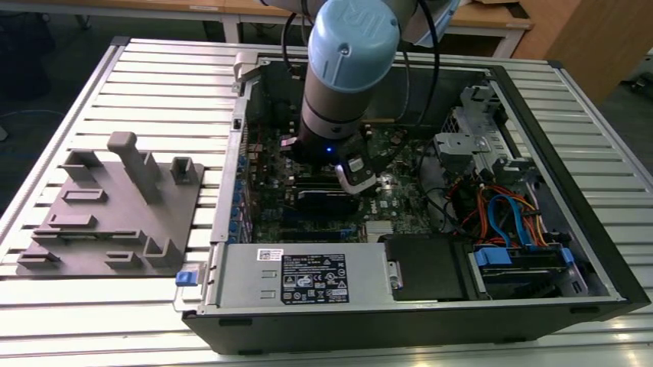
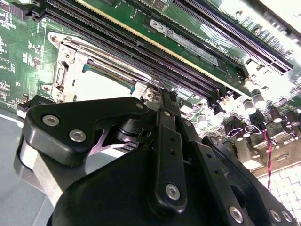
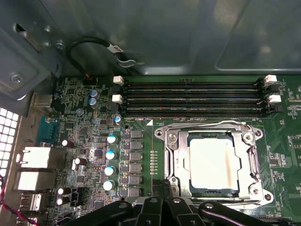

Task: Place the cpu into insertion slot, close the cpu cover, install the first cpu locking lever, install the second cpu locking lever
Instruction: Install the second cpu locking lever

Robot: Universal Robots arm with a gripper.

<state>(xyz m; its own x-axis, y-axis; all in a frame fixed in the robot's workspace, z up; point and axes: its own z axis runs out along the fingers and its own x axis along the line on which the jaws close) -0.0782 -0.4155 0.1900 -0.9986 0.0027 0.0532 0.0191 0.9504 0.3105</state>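
Observation:
The cpu (image 3: 211, 162) lies flat in the insertion slot (image 3: 256, 190), its pale metal top showing through the window of the cpu cover (image 3: 175, 155), which is folded down over it. A thin wire locking lever (image 3: 202, 124) runs along the cover's edge next to the memory slots. My gripper (image 3: 162, 188) stands just off the socket's edge, fingers drawn together; nothing shows between them. In the second wrist view the gripper (image 2: 162, 99) sits beside the cover (image 2: 70, 66) and cpu (image 2: 101, 85). In the exterior view the gripper (image 1: 352, 180) reaches down into the open computer case.
Black memory slots (image 3: 193, 96) run beside the socket. Capacitors (image 3: 110, 155) and a black cable (image 3: 89, 47) stand on its other side. A power supply (image 1: 306, 279), a drive cage with cables (image 1: 510, 222) and a grey fixture plate (image 1: 112, 214) surround the board.

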